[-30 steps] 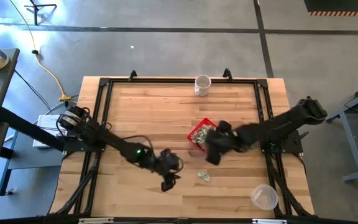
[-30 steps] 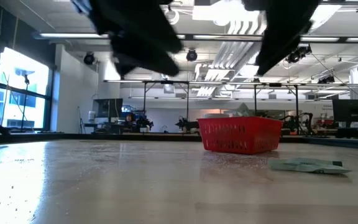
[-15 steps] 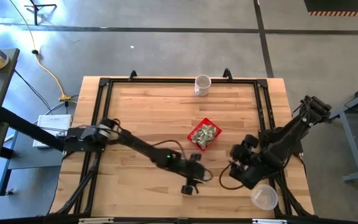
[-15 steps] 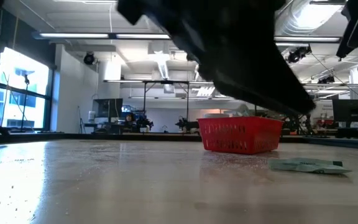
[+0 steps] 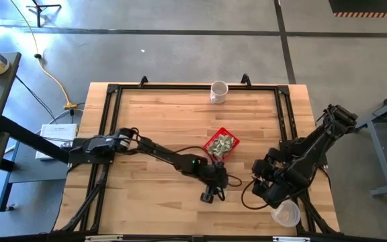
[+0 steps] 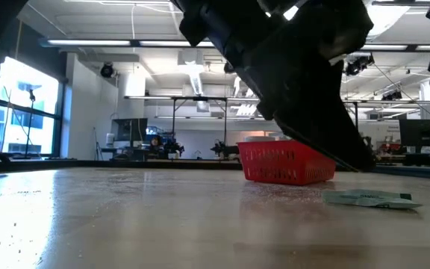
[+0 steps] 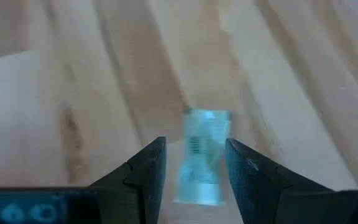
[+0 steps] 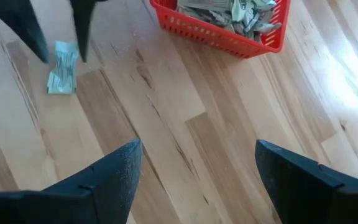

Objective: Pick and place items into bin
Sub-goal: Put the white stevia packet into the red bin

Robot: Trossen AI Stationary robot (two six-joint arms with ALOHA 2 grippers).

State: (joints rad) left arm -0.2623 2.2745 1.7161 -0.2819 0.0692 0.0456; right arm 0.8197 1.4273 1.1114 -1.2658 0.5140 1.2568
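One crumpled pale green-and-white paper piece (image 7: 202, 155) lies flat on the wooden table, near the front right. My left gripper (image 7: 194, 168) hangs open just above it, one finger on either side, touching nothing. The right wrist view shows those left fingers (image 8: 82, 28) above the piece (image 8: 63, 74). The red basket (image 5: 220, 144) stands behind it, filled with several such pieces (image 8: 238, 12). My right gripper (image 8: 197, 180) is open with nothing in it, to the right of the basket near the table's right edge (image 5: 267, 185).
A white mug (image 5: 218, 91) stands at the far edge. A clear plastic cup (image 5: 286, 214) stands at the near right corner, close to my right gripper. A black frame (image 5: 113, 91) runs round the tabletop. Bare wood lies to the left.
My left gripper has gone toward the table's right edge and down, rolling its wrist, and now stands over the loose paper piece. My right gripper has swung away from the red basket toward the table's near right corner and the cup.
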